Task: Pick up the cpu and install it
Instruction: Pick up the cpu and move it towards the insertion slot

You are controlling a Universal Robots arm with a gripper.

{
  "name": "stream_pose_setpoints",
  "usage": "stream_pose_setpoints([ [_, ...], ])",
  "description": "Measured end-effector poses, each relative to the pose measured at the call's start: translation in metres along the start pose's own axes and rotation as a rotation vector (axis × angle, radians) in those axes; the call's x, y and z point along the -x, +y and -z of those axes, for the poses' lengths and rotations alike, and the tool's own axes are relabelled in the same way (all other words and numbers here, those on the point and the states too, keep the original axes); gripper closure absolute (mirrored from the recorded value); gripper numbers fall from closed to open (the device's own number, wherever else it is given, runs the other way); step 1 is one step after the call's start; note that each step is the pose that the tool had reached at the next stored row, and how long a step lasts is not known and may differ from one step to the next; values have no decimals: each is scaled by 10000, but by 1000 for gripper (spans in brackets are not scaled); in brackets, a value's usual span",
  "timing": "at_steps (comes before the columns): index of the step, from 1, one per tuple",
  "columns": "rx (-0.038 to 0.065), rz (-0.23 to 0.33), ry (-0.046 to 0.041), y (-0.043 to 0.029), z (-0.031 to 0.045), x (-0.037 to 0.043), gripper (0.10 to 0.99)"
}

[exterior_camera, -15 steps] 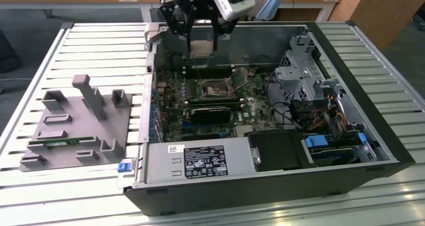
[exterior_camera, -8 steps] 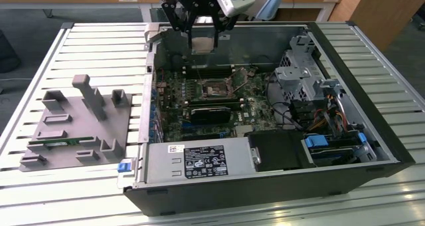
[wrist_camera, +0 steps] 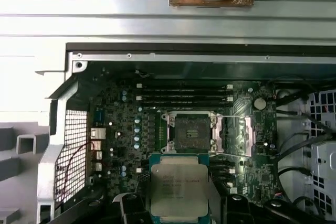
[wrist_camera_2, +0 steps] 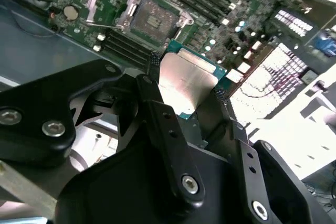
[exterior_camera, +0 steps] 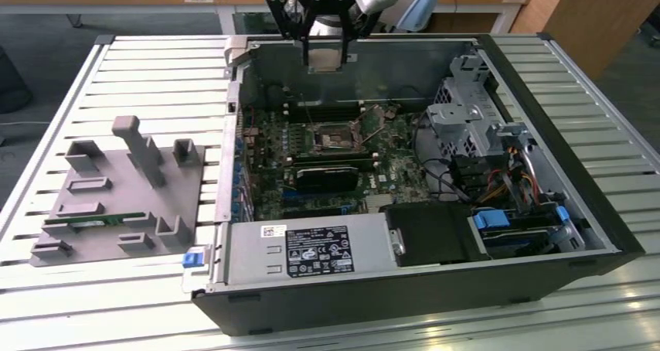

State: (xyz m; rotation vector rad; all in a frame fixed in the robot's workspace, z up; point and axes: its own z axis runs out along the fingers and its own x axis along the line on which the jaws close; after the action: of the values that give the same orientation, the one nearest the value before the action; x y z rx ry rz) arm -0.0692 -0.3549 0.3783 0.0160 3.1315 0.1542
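The chip [wrist_camera: 178, 187] has a silvery-grey top with a green edge. The gripper [wrist_camera_2: 187, 78] is black. The circuit board [exterior_camera: 273, 146] is dark green, and the computer case [exterior_camera: 413, 308] is black outside. In the exterior view, the worktop [exterior_camera: 154, 80] is pale with slatted stripes. At nine o'clock from the case, a holder [exterior_camera: 103, 204] is plain grey.

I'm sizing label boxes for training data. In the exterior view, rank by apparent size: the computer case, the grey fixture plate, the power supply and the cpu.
1. computer case
2. grey fixture plate
3. power supply
4. cpu, clearly smallest; it is held up over the case's far wall, so distance may shrink it a little.
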Motion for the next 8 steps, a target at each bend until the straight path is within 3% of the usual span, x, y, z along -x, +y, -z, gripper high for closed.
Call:
stream_pose_setpoints([
  [5,-1,-1,-1,103,-24,127,557],
  [8,-1,0,0,156,-42,255,557],
])
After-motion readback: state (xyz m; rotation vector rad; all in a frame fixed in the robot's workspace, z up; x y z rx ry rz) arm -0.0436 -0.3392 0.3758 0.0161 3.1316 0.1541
